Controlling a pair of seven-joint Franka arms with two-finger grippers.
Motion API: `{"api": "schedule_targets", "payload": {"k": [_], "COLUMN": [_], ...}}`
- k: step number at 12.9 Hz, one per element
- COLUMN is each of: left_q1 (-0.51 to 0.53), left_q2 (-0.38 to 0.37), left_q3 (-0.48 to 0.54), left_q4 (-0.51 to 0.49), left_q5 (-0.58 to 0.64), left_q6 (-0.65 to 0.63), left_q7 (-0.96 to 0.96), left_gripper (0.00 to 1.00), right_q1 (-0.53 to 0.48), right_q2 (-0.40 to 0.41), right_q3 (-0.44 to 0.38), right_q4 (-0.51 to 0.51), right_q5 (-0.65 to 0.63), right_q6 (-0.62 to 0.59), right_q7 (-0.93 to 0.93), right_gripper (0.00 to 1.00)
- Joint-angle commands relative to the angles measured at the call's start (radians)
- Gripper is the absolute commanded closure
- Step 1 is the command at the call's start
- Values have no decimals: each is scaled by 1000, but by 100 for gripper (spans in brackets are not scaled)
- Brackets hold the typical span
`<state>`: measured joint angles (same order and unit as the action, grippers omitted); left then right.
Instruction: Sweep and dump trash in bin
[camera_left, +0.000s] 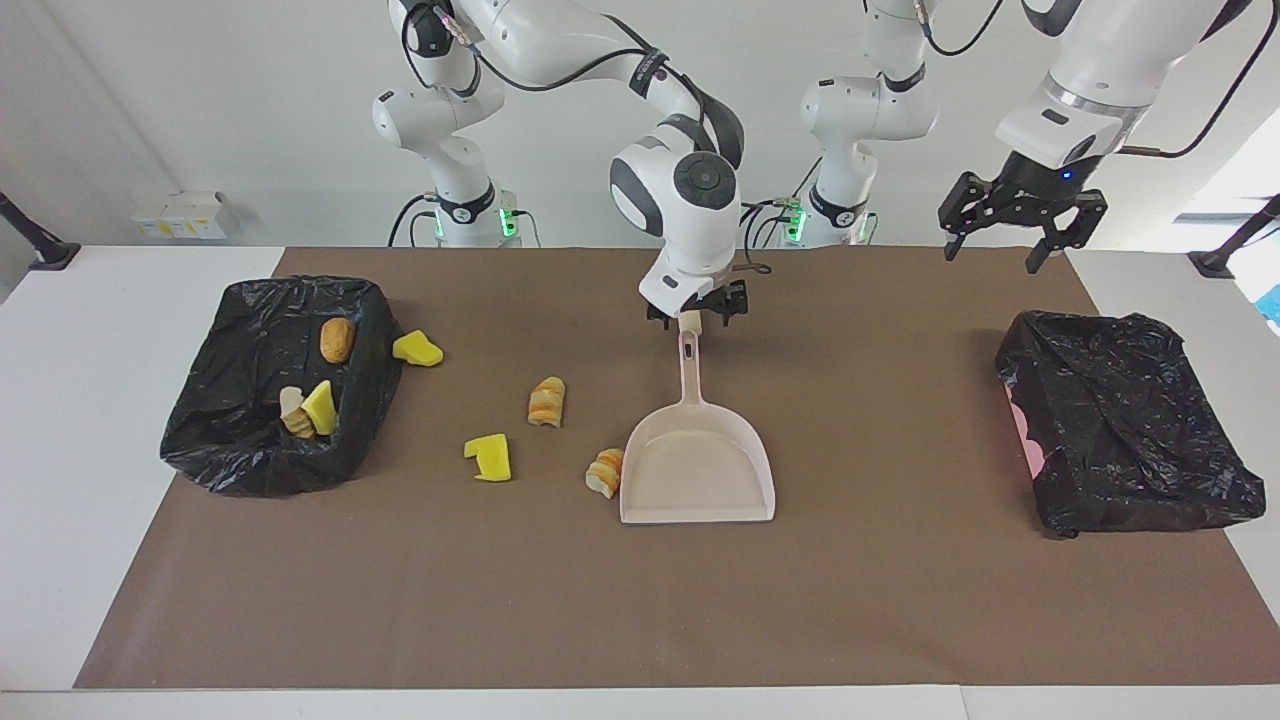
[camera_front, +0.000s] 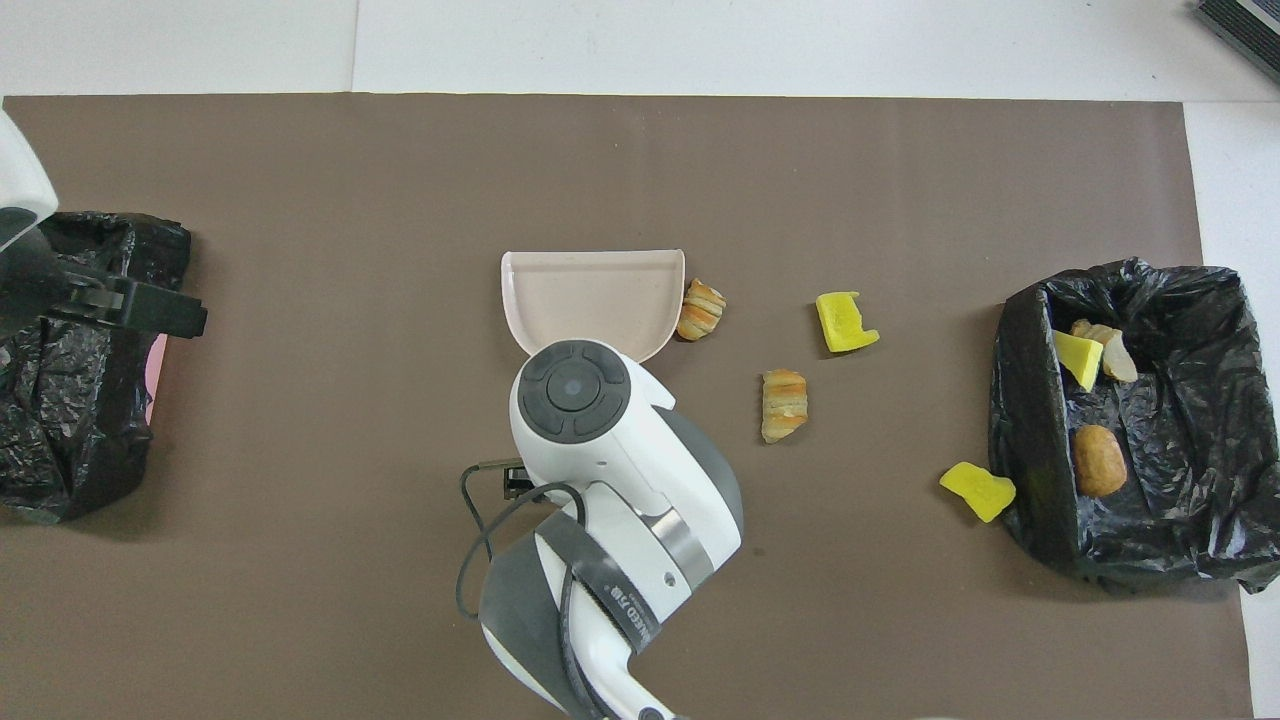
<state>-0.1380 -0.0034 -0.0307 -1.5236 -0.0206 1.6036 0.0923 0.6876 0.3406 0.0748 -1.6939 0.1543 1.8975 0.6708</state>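
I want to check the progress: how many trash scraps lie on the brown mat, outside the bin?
4. A striped piece touches the dustpan; another striped piece; a yellow chunk; a yellow chunk against the open bin. The right arm could hide more.

On the worktop (camera_left: 640, 600) the dustpan (camera_left: 697, 470) lies mid-way, handle toward the robots. One scrap (camera_left: 605, 472) touches its side; three more (camera_left: 547, 401) spread toward the bin (camera_left: 270, 470) at the right arm's end, which holds three scraps (camera_left: 337, 340). A second bin (camera_left: 1130, 440) sits at the left arm's end.
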Motion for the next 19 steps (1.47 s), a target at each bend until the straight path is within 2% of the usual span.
{"api": "schedule_targets", "payload": {"k": [1, 5, 9, 10, 13, 14, 15, 17, 18, 19], "left_q1": [0, -2, -5, -11, -29, -31, -40, -52, -54, -54], "left_q2": [11, 45, 132, 155, 172, 172, 181, 229, 247, 249], "left_q3": [-61, -170, -296, -317, -379, -388, -400, -429, -446, -451], "left_q4": [-79, -197, -219, -231, -327, -351, -365, -369, -383, -407], "left_q5": [5, 7, 19, 19, 21, 24, 37, 97, 125, 131], "left_q6": [109, 271, 361, 381, 490, 521, 530, 562, 597, 617], "left_q7": [-64, -169, -342, -383, -474, -491, -512, -601, -644, -652], "left_gripper": [0, 0, 0, 0, 0, 0, 0, 0, 0, 0], "right_q1": [41, 138, 203, 219, 233, 231, 233, 221, 202, 191], "right_q2": [-118, -265, -296, -293, -275, -273, -270, -267, -276, -290], "right_q3": [-1, -1, 0, 0, 0, 0, 0, -1, -1, -1], "right_q4": [-182, -462, -529, -543, -546, -544, -540, -532, -533, -532], "right_q5": [28, 47, 103, 103, 103, 103, 103, 103, 103, 105], "right_q6": [46, 241, 241, 245, 270, 270, 270, 261, 249, 244], "right_q7": [21, 93, 128, 159, 168, 168, 168, 170, 171, 173], "right_gripper": [0, 0, 1, 13, 31, 43, 61, 81, 100, 100]}}
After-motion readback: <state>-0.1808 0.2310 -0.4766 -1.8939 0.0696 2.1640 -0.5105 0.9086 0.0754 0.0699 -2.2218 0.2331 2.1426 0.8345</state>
